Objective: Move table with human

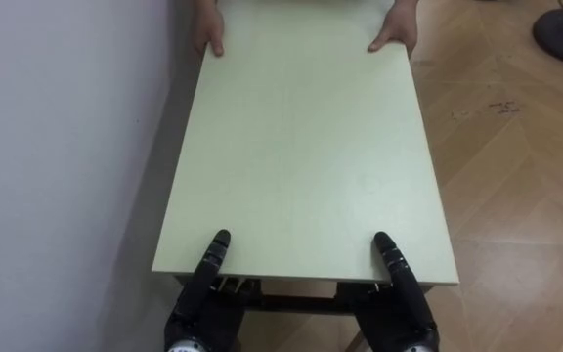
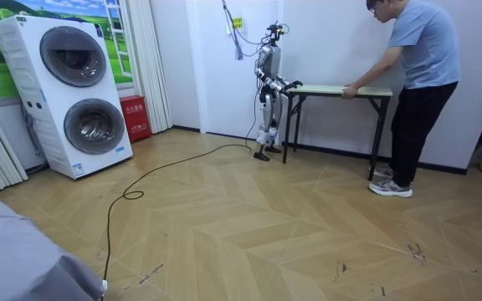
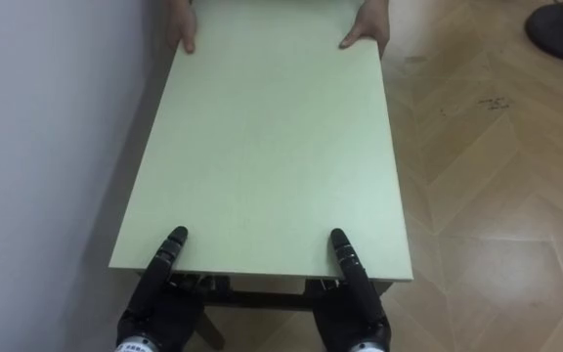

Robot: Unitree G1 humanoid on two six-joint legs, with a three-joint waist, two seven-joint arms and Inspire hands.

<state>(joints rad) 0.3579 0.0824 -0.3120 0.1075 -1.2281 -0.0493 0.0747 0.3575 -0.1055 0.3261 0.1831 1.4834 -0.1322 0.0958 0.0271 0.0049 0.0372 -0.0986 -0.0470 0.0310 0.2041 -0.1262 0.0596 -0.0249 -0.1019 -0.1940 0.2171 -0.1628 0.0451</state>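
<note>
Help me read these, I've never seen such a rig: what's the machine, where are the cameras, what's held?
It is a small humanoid robot standing at one end of a long pale table beside a white wall. Two pictures come from cameras in its head, looking down; the third from a camera across the room. Its black left hand and right hand are at the table's near edge. A person at the far end has both hands on the top. Nothing else lies on it.
</note>
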